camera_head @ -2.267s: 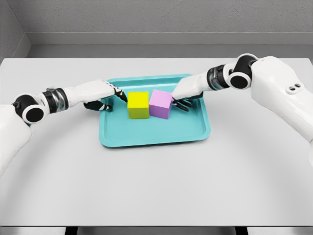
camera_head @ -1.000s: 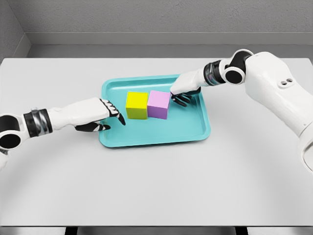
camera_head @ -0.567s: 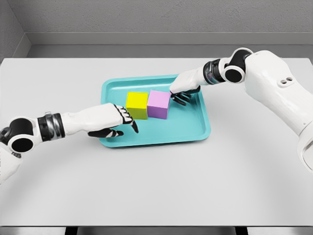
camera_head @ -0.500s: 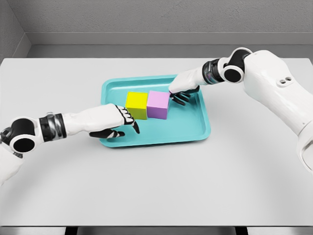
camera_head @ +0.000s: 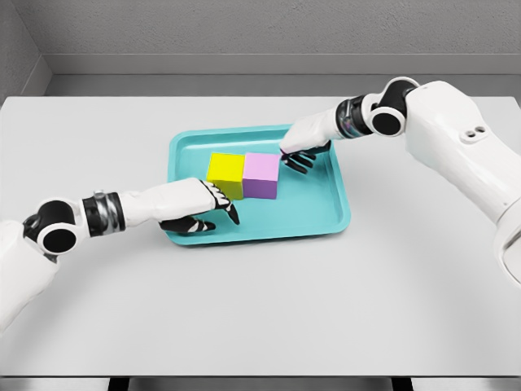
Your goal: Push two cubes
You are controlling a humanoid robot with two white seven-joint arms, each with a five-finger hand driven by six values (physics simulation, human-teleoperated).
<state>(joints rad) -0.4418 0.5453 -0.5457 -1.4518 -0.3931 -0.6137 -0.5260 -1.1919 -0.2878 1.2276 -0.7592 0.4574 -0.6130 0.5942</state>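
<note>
Grey walls are seen behind a wide pale grey table point(camera_head: 260, 309); a shallow teal plastic tray point(camera_head: 317, 213) with a raised rim is laid flat near the middle of the table; two cubes are set side by side inside the tray, touching each other; the yellow cube point(camera_head: 225, 174) is placed on the left and the light purple cube point(camera_head: 260, 175) on the right, both in the back half of the tray. The white left hand point(camera_head: 191, 207) is reached in from the left, low over the front left rim of the tray; its fingers are stretched forward and kept close together, and nothing is held; its dark fingertips point(camera_head: 231, 213) are seen just in front of the yellow cube, and whether the cube is touched cannot be told. The white right hand point(camera_head: 303, 147) is reached in from the right; its fingers are bent downward and nothing is gripped; its fingertips point(camera_head: 286, 158) are placed against the right side of the purple cube.
</note>
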